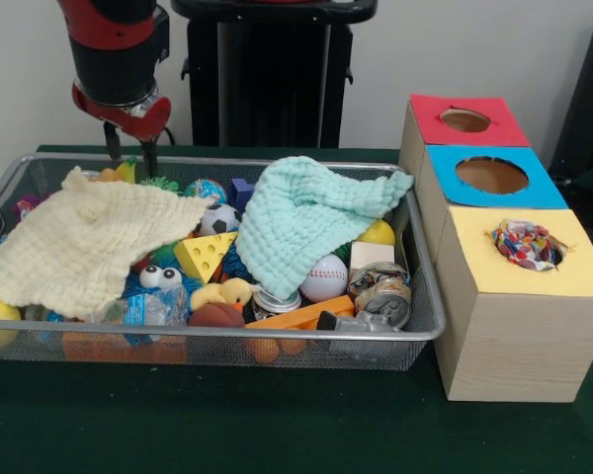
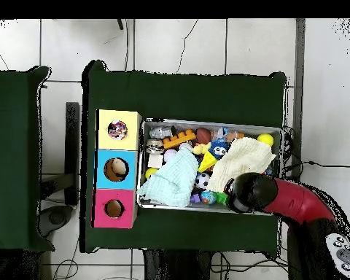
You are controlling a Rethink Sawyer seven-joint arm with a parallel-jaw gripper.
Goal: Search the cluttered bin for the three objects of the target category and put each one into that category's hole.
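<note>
A wire mesh bin (image 1: pixel 415 331) holds a jumble of toys under two cloths. A pale yellow cloth (image 1: pixel 79 242) covers its left part and a mint-green cloth (image 1: pixel 306 217) its right part. Showing between them are a soccer ball (image 1: pixel 217 219), a baseball (image 1: pixel 324 278), a cheese wedge (image 1: pixel 203 257), a rubber duck (image 1: pixel 225 292) and a dented can (image 1: pixel 383 293). My gripper (image 1: pixel 130 150) hangs open and empty over the bin's far left edge, just above the yellow cloth. In the overhead view the gripper's housing hides its fingers.
A wooden box (image 1: pixel 514 336) stands right of the bin with a red-topped hole (image 1: pixel 465 120), a blue-topped hole (image 1: pixel 491 175) and a yellow-topped hole (image 1: pixel 526 242); a multicoloured object sits in the yellow one. Green cloth covers the table (image 1: pixel 227 425).
</note>
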